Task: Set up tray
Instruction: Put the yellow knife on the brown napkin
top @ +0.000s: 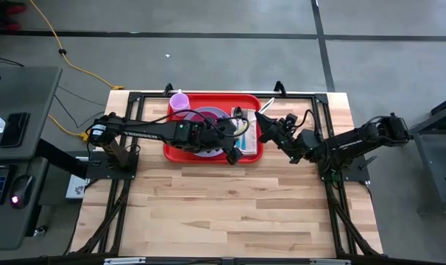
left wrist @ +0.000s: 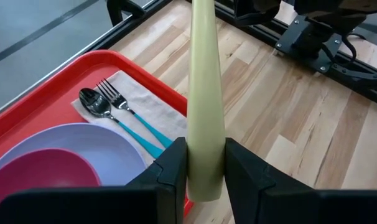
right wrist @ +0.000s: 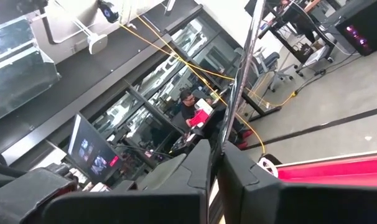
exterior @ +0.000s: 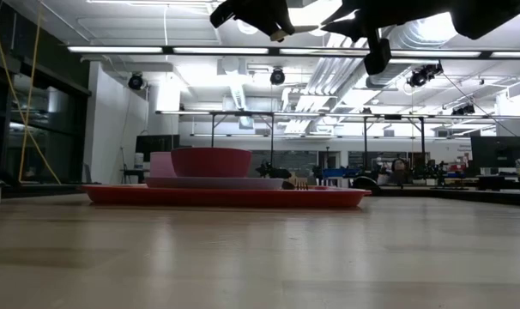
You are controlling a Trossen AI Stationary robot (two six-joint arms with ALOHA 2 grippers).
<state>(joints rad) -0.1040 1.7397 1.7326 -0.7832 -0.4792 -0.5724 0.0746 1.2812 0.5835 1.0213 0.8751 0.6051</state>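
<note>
The red tray [top: 216, 99] lies at the table's far middle. It holds a lavender plate [left wrist: 83, 140] with a magenta bowl [left wrist: 45, 171], a pink cup [top: 179, 101], and a napkin [left wrist: 145, 102] with a spoon [left wrist: 92, 102] and fork [left wrist: 114, 96]. My left gripper [top: 234, 152] hovers over the tray's near right part, shut on a utensil's pale cream handle [left wrist: 204, 74]. My right gripper [top: 261, 118] hovers at the tray's right edge, shut on a thin metal strip [right wrist: 238, 81]. That strip seems to be the same utensil's blade; its tip [top: 271, 101] juts far-right. My left gripper [left wrist: 205, 152] pinches the cream handle near its butt end [left wrist: 205, 127] between its two fingers. The rounded butt [left wrist: 205, 194] sticks out behind the fingers. The handle runs on past them toward the table's far right, lifted clear above the tray. My right gripper [right wrist: 216, 155] pinches the thin metal strip [right wrist: 224, 134] between its two fingers, which come from the right and lie across it. The strip rises past the fingers edge-on, clear of the tray. The gripper's own body hides the rest of it.
Bare wood table [top: 230, 213] stretches from the tray to the near edge. Black frame rails [top: 326, 132] run along the table's sides and far edge. A desk with a keyboard and phone [top: 15, 129] stands left of the table.
</note>
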